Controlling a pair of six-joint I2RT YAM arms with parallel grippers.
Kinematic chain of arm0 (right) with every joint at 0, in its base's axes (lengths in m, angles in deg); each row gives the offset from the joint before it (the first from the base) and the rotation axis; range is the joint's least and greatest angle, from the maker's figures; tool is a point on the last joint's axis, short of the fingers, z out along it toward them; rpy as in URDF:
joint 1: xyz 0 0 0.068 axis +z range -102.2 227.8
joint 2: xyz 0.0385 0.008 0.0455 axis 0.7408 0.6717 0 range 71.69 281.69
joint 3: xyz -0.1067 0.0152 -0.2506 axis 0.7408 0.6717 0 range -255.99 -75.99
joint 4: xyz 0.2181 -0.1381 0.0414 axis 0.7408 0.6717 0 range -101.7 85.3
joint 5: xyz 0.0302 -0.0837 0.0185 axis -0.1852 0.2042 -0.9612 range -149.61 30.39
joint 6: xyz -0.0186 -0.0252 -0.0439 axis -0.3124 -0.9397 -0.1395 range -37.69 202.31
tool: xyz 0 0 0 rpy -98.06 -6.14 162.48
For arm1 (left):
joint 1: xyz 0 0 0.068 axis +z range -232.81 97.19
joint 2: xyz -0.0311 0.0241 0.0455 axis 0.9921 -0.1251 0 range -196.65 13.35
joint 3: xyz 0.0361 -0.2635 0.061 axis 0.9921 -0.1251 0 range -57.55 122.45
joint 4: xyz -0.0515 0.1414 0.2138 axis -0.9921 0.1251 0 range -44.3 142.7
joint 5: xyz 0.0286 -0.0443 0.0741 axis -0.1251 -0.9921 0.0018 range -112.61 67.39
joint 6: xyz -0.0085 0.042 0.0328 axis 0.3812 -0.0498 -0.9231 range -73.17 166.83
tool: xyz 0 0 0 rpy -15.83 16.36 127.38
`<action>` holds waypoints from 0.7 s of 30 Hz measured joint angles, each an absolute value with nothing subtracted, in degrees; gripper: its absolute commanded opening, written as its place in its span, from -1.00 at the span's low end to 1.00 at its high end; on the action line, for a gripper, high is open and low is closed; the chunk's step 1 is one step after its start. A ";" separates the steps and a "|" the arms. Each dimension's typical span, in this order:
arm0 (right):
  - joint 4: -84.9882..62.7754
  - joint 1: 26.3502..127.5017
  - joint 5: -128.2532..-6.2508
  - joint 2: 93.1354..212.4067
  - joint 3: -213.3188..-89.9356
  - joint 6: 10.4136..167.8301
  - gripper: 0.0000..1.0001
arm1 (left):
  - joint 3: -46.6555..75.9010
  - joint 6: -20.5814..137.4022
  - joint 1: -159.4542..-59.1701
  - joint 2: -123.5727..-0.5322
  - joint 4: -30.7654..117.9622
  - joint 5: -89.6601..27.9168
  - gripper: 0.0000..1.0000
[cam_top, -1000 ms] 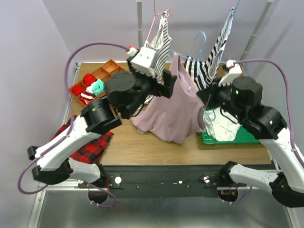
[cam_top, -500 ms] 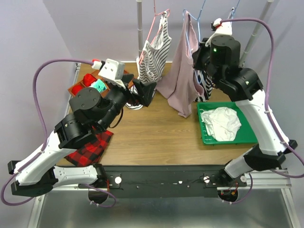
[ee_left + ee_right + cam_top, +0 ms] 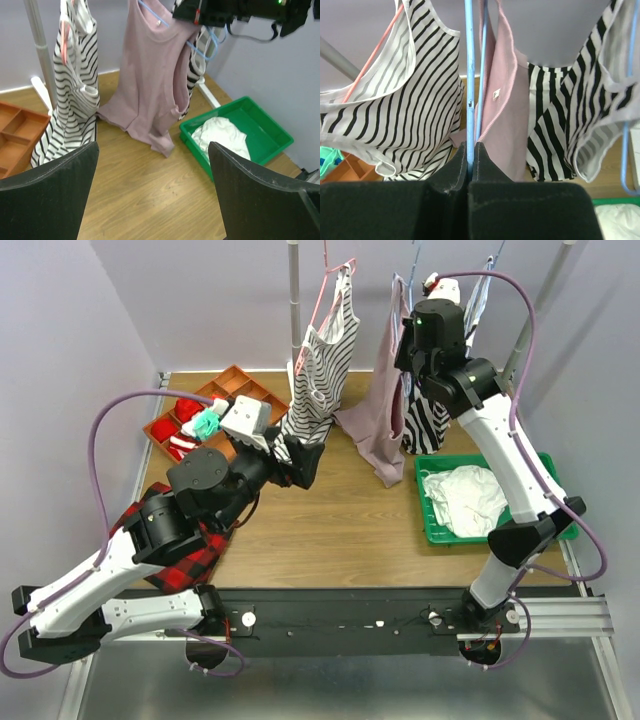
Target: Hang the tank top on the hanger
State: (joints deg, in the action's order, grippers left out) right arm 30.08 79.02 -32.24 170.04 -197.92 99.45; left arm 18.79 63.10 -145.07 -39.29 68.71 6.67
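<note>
The mauve-pink tank top hangs on the pale blue-grey hanger, with its hem brushing the table. My right gripper is raised high at the back and is shut on the hanger's wire. In the right wrist view the jaws pinch the blue wire, and the tank top hangs just beyond. My left gripper is open and empty, high over the table to the left of the tank top. Its fingers are spread wide.
Black-and-white striped tops hang on a pink hanger on the left and behind the right arm. A metal pole stands at the back. A green tray holds a white garment. An orange tray and a red plaid cloth lie on the left.
My right arm has carried the hanger and tank top back towards the rail. My left gripper has come off the tank top and drawn back down to the left.
</note>
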 measured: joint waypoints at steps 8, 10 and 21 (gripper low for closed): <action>26.73 77.38 -35.30 173.25 -198.91 99.32 -0.99 | 7.60 67.15 -145.07 -36.23 69.58 6.91 0.98; 26.41 77.08 -35.60 174.21 -200.22 99.26 -0.99 | 5.63 67.98 -145.07 -36.03 70.13 6.93 0.98; 23.80 76.81 -36.72 174.71 -200.54 99.21 -0.99 | 3.25 69.31 -145.07 -34.76 71.59 7.34 0.98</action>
State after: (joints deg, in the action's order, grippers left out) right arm 23.80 76.81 -36.72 174.71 -200.54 99.21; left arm 3.25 69.31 -145.07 -34.76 71.59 7.34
